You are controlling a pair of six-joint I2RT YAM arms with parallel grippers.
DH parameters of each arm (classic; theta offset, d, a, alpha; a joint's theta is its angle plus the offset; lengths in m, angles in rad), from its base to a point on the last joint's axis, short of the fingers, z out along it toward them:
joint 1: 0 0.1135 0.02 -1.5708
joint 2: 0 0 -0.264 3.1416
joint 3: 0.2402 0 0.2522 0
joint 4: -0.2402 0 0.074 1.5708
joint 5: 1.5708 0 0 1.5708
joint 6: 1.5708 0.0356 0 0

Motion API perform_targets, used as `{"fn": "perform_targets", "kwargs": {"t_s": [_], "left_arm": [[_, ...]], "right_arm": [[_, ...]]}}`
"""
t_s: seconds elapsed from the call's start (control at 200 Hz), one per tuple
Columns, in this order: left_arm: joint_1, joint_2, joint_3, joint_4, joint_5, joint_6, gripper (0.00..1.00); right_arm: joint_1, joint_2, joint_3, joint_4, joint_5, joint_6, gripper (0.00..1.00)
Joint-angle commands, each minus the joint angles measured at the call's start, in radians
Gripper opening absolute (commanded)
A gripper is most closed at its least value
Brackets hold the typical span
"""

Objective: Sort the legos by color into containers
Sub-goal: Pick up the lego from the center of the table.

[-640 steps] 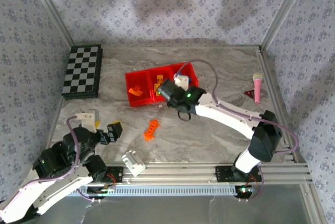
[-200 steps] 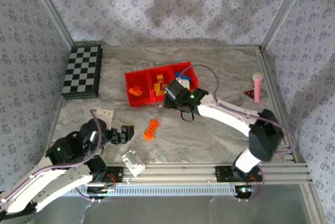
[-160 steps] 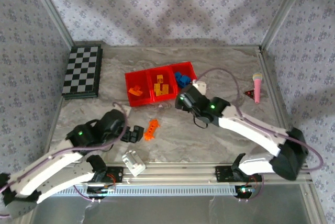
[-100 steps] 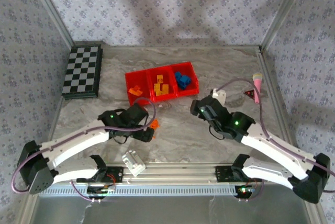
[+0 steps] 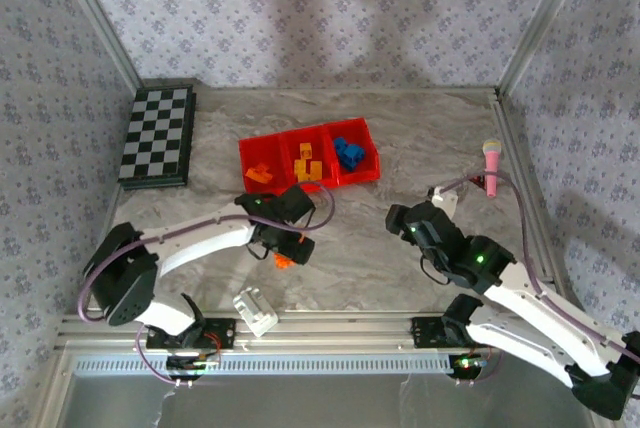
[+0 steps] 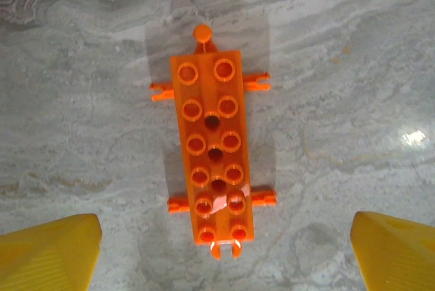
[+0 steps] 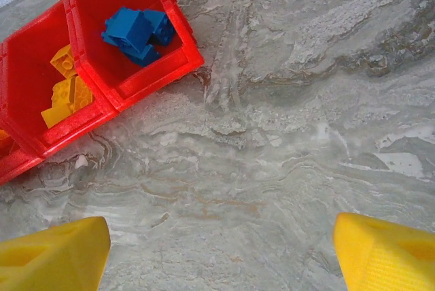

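The containers (image 5: pixel 244 160) are three joined red bins at mid-table, with orange legos (image 5: pixel 262 175) in the left one, yellow legos (image 5: pixel 305 163) in the middle and blue legos (image 5: pixel 348 153) in the right. A long orange lego (image 6: pixel 214 148) with side pegs lies flat on the marble in front of them. My left gripper (image 6: pixel 221 264) hangs right over it, open, one yellow fingertip (image 6: pixel 47 253) on either side and nothing touched. From above, the left gripper (image 5: pixel 293 243) covers most of that lego (image 5: pixel 283 260). My right gripper (image 7: pixel 221 257) is open over bare marble, near right of the containers (image 7: pixel 85 46).
A black-and-white checkered board (image 5: pixel 158 135) lies at the far left. A white blocky object (image 5: pixel 255 311) sits by the near rail. A pink microphone (image 5: pixel 491 163) lies at the right edge. Metal frame rails bound the table.
The left arm has swung forward and right until its gripper is over the orange lego. The right arm has pulled back from the bins toward the near right, uncovering the blue legos.
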Motion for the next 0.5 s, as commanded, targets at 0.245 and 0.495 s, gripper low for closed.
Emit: {"fn": "perform_targets", "kwargs": {"t_s": [0.245,0.495], "left_arm": [[0.012,0.156,0.065,0.038,-0.024,0.045,0.88],[0.074,0.219,0.057,0.058,0.044,0.025,0.75]], "right_arm": [[-0.027,0.006,-0.019,-0.002,-0.041,-0.007,0.86],[-0.035,0.009,-0.019,-0.007,-0.043,-0.01,0.86]]}}
